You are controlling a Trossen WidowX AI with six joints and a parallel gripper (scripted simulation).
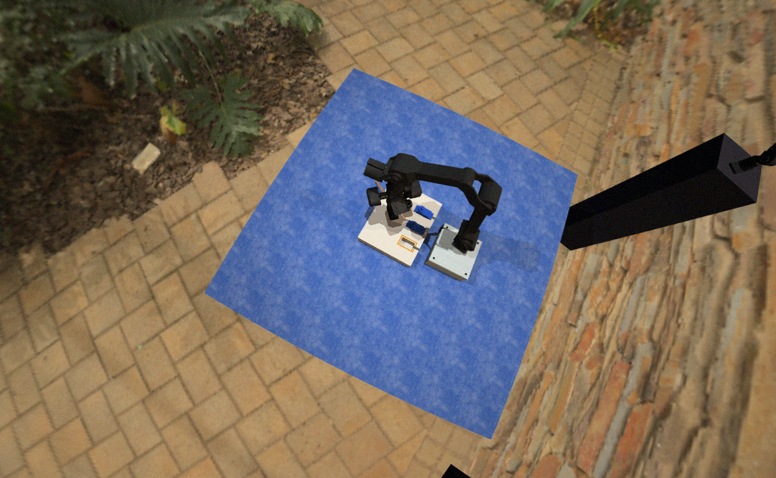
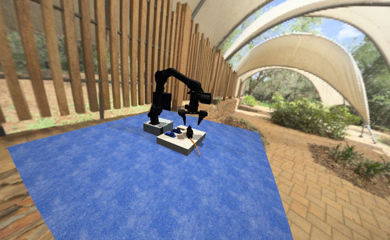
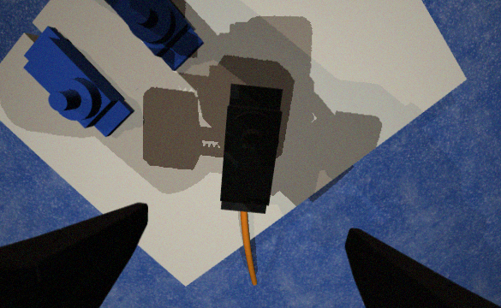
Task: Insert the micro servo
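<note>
The loose micro servo (image 1: 391, 214) (image 2: 189, 133) (image 3: 251, 150) is black and rests on top of the cream deck (image 1: 378, 233) (image 2: 172, 145) (image 3: 164, 239), its output shaft up. Its orange cable (image 2: 195, 146) (image 3: 247, 241) hangs out past the deck's edge. The empty pocket (image 1: 407, 243) has an orange outline and lies near the deck's corner; it is outside the wrist view. My gripper (image 2: 191, 124) (image 3: 248, 225) points down above the deck, open and empty. In the wrist view its fingertips stand wide, one on each side of the cable end, and the servo's body lies ahead of them.
Two blue servos are seated in the deck: one (image 1: 423, 211) (image 2: 169, 134) (image 3: 70, 81) at the outer side, another (image 1: 416, 227) (image 2: 176, 130) (image 3: 156, 30) between it and the pocket. The arm's pale base box (image 1: 447, 261) (image 2: 151, 128) stands close beside the deck on the blue mat (image 1: 342, 320) (image 2: 148, 191).
</note>
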